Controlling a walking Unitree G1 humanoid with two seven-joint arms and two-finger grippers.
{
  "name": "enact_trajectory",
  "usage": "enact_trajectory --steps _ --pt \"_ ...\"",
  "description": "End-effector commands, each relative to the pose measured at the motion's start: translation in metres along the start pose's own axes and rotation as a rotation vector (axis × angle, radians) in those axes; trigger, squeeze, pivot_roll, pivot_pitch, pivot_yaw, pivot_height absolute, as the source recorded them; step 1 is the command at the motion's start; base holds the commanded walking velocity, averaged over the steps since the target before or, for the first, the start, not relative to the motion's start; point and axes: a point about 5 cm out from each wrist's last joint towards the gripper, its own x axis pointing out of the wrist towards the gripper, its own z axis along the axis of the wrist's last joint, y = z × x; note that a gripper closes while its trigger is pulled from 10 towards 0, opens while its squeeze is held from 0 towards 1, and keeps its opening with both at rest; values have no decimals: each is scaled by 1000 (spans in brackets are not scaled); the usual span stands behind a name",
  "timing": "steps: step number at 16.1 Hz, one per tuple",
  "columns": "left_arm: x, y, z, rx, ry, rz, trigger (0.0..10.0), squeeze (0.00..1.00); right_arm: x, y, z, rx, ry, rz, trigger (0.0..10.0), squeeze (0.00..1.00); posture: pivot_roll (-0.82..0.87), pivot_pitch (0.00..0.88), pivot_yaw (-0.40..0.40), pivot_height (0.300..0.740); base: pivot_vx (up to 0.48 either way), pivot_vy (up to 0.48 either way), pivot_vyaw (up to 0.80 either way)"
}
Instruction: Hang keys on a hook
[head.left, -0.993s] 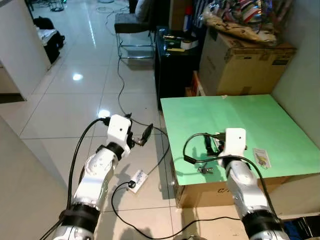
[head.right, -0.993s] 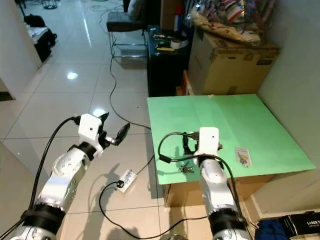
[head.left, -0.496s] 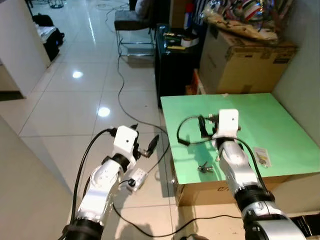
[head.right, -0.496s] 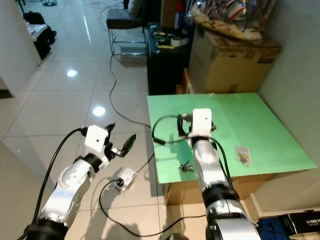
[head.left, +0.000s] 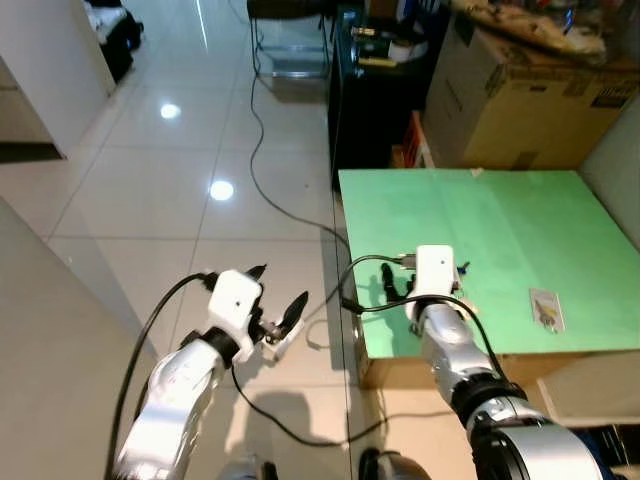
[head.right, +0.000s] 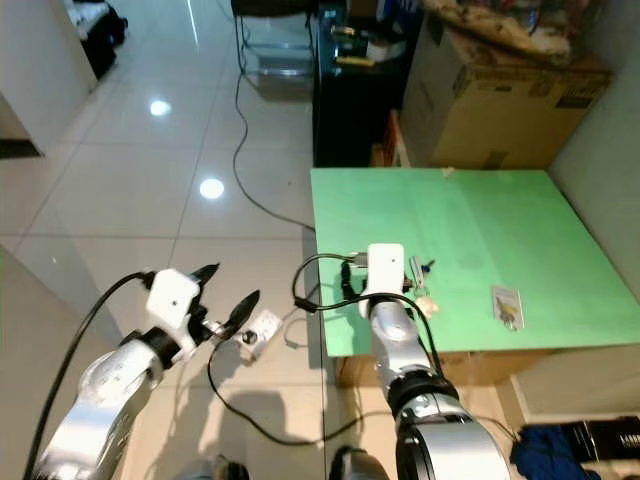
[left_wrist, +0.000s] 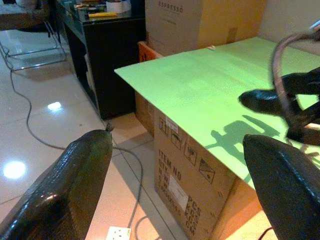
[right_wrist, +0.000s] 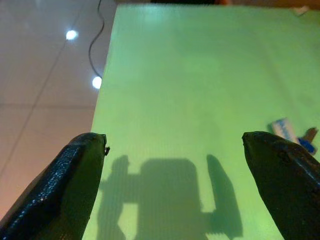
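Note:
My right gripper (head.left: 425, 272) hovers open well above the green tabletop (head.left: 500, 220), near its front left part. In the right wrist view the two fingers (right_wrist: 75, 170) stand wide apart with only bare green surface and the gripper's shadow between them. My right forearm (head.left: 445, 335) lies over the front edge strip where the keys lay before, but they are in sight just right of the gripper. The left gripper (head.left: 275, 295) is open over the tiled floor, left of the table and holding nothing.
A small white packet (head.left: 546, 308) lies on the table's right side. The green top rests on a cardboard box (left_wrist: 190, 175). Behind stand a black cabinet (head.left: 370, 90) and a large carton (head.left: 520, 100). A cable and power strip (head.right: 256, 326) lie on the floor.
The whole view has shifted as the camera moved. My right gripper has come down lower over the table, and the keys now show just to its right. The left arm sits lower.

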Motion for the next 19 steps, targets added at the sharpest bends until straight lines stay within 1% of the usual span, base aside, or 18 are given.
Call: enact_trajectory --steps 1,3,4,5,9,11,12,13,17,19 --pt "-3 -4 2 -6 -6 -15 10000 0 -1 1 -5 -42 12 -14 10000 0 133 183 -32 740 0 0 0" --pt "-6 -5 2 -17 -7 -22 10000 0 -3 2 -8 -70 15 -27 10000 0 132 183 -39 740 0 0 0" --pt "-7 -6 2 -20 -14 -33 10000 0 -6 6 -14 -114 13 -43 10000 0 121 180 -43 740 0 0 0" --pt "-8 -6 0 -21 -11 -46 10000 0 -10 9 -22 -121 15 -48 10000 0 115 177 -44 740 0 0 0" --pt "-7 -5 -1 -20 -1 -51 10000 0 -16 14 -29 -117 1 -69 10000 0 91 180 -40 740 0 0 0" --pt "-4 -4 0 -16 1 -71 10000 0 -22 23 -32 -69 -35 -80 10000 0 74 178 -25 740 0 0 0" --pt "-3 -5 0 -13 -1 -77 10000 0 -22 22 -32 -60 -36 -91 10000 0 74 178 -23 740 0 0 0" --pt "-1 -5 2 -8 -8 -86 10000 0 -23 17 -33 -27 -41 -132 10000 0 69 179 -19 740 0 0 0" --pt "-3 -6 2 -5 -11 -98 10000 0 -25 9 -36 -36 -39 -168 10000 0 62 194 -16 740 0 0 0" --pt "-5 -9 1 -6 -9 -106 10000 0 -34 9 -44 -54 -47 -193 10000 0 58 199 -20 740 0 0 0"
